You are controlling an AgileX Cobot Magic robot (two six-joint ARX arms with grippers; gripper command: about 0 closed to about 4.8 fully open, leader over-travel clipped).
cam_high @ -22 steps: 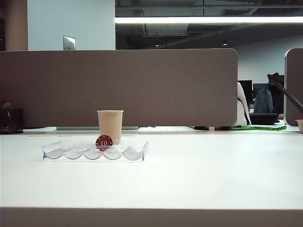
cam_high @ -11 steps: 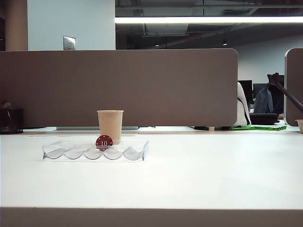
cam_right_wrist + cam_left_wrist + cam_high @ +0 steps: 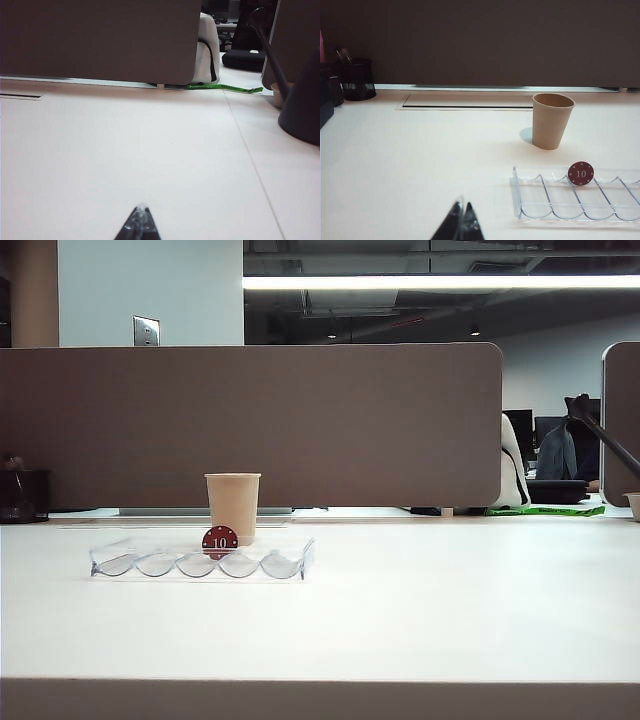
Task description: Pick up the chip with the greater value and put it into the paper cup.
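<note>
On the white table (image 3: 420, 610) a tan paper cup (image 3: 232, 506) is seen upright, left of centre in the exterior view, just behind a clear scalloped tray (image 3: 200, 560). A red chip marked "10" (image 3: 219, 539) is stood on edge in the tray's far row. No other chip is shown in any view. Neither arm is caught by the exterior view; the grippers are shown by the wrist cameras alone. In the left wrist view the left gripper (image 3: 461, 225) is seen low over bare table, near side of the tray and well apart from the cup (its finger tips pressed together, nothing held). The right gripper (image 3: 139, 225) is likewise closed and empty, over bare table far to the right, where a green strip (image 3: 225, 88) lies by the brown partition (image 3: 100, 40).
</note>
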